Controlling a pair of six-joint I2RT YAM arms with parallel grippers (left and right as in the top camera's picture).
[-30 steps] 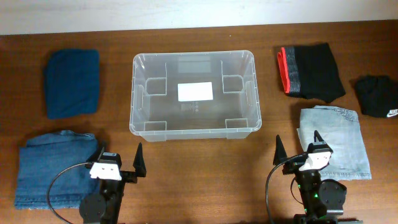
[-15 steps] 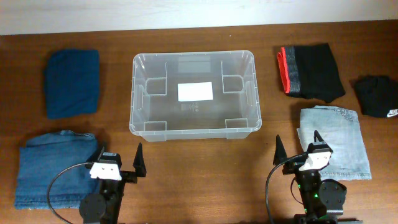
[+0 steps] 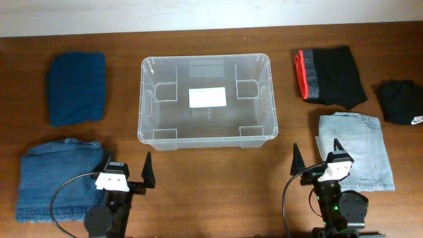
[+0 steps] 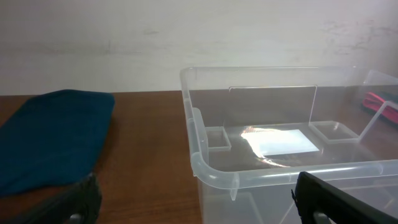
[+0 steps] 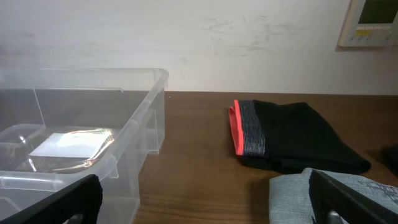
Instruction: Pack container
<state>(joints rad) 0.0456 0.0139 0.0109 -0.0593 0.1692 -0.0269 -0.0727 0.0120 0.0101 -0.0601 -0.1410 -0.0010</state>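
Note:
The clear plastic container (image 3: 151,99) stands in the middle of the table, empty, with a white label (image 3: 207,98) on its base. It also shows in the left wrist view (image 4: 205,168) and the right wrist view (image 5: 134,134). My left gripper (image 3: 127,165) is open and empty at the front left, in front of the container's left corner. My right gripper (image 3: 317,153) is open and empty at the front right, its right finger over the folded light denim (image 3: 360,145).
A folded dark teal cloth (image 3: 76,87) lies at the back left, folded blue jeans (image 3: 53,182) at the front left. A black garment with a red band (image 3: 330,76) and a small black garment (image 3: 402,100) lie at the back right.

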